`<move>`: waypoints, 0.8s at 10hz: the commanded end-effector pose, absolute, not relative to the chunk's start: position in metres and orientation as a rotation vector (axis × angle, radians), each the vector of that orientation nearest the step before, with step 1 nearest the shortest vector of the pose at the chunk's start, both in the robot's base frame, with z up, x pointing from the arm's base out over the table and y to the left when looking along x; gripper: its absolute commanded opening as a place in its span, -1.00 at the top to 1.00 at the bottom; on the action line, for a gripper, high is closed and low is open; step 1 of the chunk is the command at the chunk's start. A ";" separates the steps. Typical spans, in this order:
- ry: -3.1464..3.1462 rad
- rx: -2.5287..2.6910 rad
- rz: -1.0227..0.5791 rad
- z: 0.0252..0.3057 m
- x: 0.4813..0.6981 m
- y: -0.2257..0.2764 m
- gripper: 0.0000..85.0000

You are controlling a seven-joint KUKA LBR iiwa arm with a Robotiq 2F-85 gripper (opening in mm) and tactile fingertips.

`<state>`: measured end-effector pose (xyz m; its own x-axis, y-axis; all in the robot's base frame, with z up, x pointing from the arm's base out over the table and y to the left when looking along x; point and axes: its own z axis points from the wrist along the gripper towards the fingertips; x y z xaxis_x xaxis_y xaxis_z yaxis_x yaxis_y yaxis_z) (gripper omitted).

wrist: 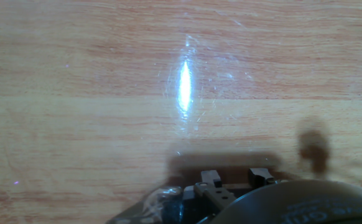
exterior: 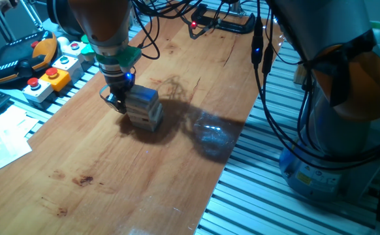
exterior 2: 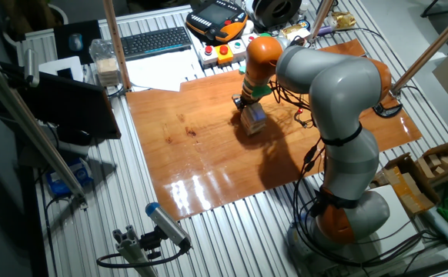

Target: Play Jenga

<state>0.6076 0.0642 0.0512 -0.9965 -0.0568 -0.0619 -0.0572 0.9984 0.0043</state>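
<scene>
One small tower of pale light-wood rectangular blocks (exterior: 144,106) stands on the brown wooden board (exterior: 111,183), in its half toward the push-button boxes and well in from every edge; no loose block shows anywhere on the board, so count is one tower, zero pulled blocks. The black two-finger gripper (exterior: 116,99) on the orange-and-grey arm sits low, right against the tower's side facing the button boxes, apparently at mid height. Whether its fingers are spread or pinched on a block is impossible to tell; contact is hidden from both fixed views and the hand view shows only bare board, glare and the finger tips. Judgement: task is at an early stage, tower looks whole, first block not yet out, so extraction and re-stacking on top are all left. Layers too blurred to count.
</scene>
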 end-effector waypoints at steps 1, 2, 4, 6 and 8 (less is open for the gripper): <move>3.078 -0.088 0.009 0.051 0.608 0.064 0.98; 3.078 -0.088 0.009 0.051 0.608 0.064 0.98; 3.078 -0.088 0.009 0.051 0.608 0.064 0.98; 3.078 -0.088 0.009 0.050 0.609 0.064 0.98; 3.078 -0.088 0.009 0.050 0.609 0.065 0.98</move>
<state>0.6094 0.0647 0.0504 -0.9965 -0.0568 -0.0621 -0.0573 0.9983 0.0056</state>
